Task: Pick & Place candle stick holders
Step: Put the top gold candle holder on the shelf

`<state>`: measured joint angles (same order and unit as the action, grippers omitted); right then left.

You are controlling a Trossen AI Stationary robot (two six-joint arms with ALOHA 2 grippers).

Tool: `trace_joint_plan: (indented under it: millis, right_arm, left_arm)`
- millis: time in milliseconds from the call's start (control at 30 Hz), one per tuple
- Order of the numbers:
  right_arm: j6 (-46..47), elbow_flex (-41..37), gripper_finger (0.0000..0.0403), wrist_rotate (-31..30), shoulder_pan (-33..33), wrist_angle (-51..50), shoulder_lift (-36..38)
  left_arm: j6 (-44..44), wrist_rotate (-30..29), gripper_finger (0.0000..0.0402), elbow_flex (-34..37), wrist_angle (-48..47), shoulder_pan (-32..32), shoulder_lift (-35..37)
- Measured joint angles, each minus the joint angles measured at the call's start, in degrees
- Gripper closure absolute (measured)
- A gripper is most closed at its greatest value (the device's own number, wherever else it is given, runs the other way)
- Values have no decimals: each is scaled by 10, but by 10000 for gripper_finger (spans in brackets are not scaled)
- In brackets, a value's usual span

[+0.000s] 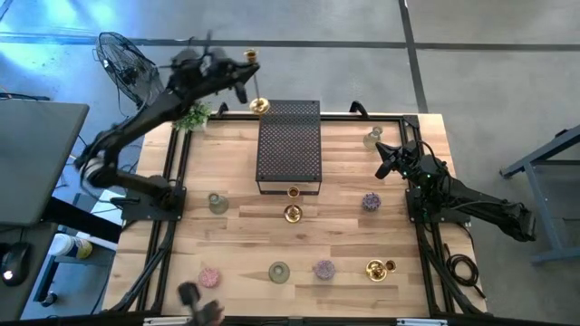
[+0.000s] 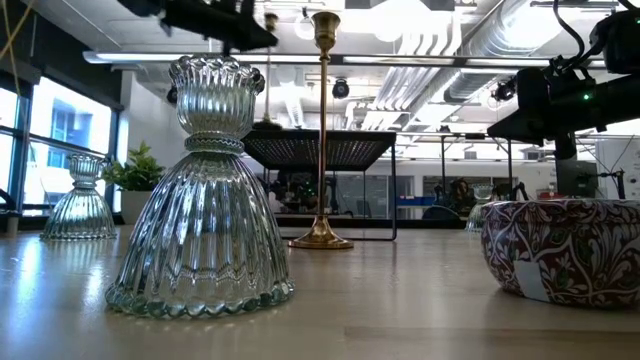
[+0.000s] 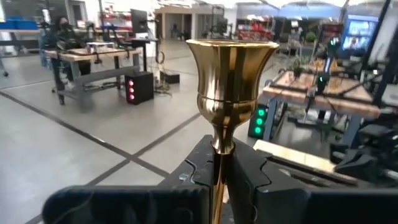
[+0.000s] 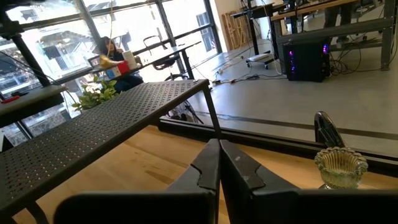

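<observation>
The left pincer (image 3: 219,171) is clamped on the slim stem of a tall gold candlestick (image 3: 231,81), just under its cup, holding it upright at the far left corner of the black perforated box (image 1: 289,145). In the high view its round base (image 1: 260,106) sits beside that corner; I cannot tell whether it touches anything. The right pincer (image 4: 219,163) waits with fingers together over the right side of the counter (image 1: 236,235), near a clear glass holder (image 4: 340,167).

Polished metal will likely be stiff, fairly light and slippery, and top-heavy when gripped this high, so a firm hold on the stem suits it. The squat glass cups (image 1: 217,202) scattered nearer look heavier and breakable; their waists seem the safest place to grip.
</observation>
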<state>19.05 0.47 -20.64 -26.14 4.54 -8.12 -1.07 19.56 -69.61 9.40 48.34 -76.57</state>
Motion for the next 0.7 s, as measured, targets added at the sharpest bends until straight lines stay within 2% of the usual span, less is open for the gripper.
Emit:
trace_joint_plan:
  millis: [167,700]
  right_arm:
    - [0,0,402,0,0,0,0]
    - [0,0,402,0,0,0,0]
  left_arm:
    - [8,10,382,-34,-1,0,-67]
    - [21,9,386,-16,38,0,-106]
